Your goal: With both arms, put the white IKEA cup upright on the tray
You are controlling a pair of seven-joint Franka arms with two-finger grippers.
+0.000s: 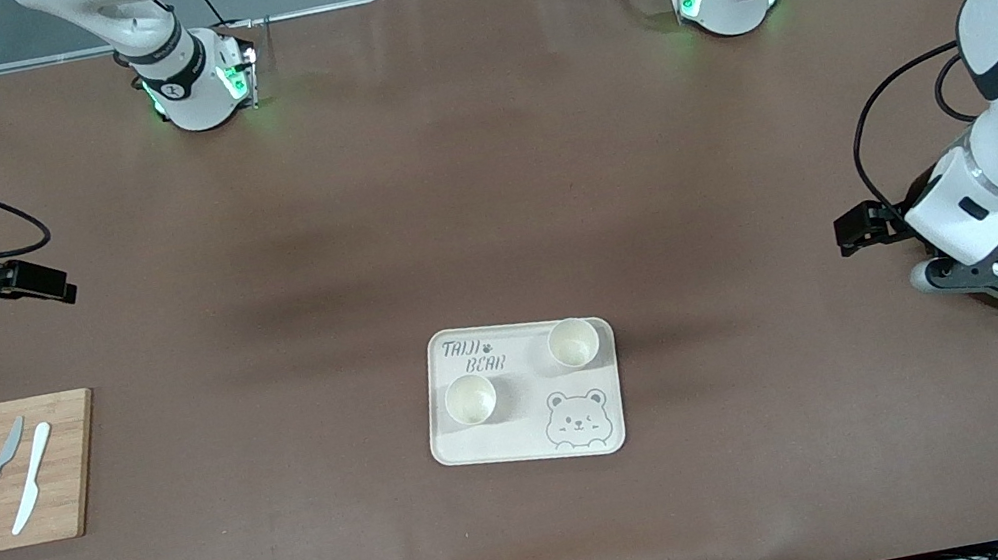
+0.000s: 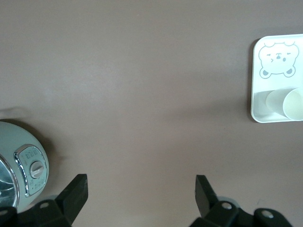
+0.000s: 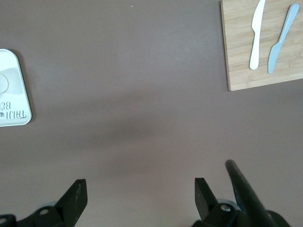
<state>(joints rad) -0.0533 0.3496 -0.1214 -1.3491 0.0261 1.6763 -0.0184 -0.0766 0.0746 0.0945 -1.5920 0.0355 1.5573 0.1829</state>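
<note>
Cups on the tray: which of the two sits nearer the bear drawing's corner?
The cup toward the left arm's end of the tray, directly above the bear in the front view. The other cup sits below the TAIJI BEAR lettering.

The tray [image 2: 277, 75] runs off the left wrist picture's right edge, cutting one cup [image 2: 294, 105]. At that picture's lower left, a glass-and-chrome appliance [image 2: 21, 165] is cropped. The cutting board [image 3: 265, 45] leaves the right wrist picture's upper right.
</note>
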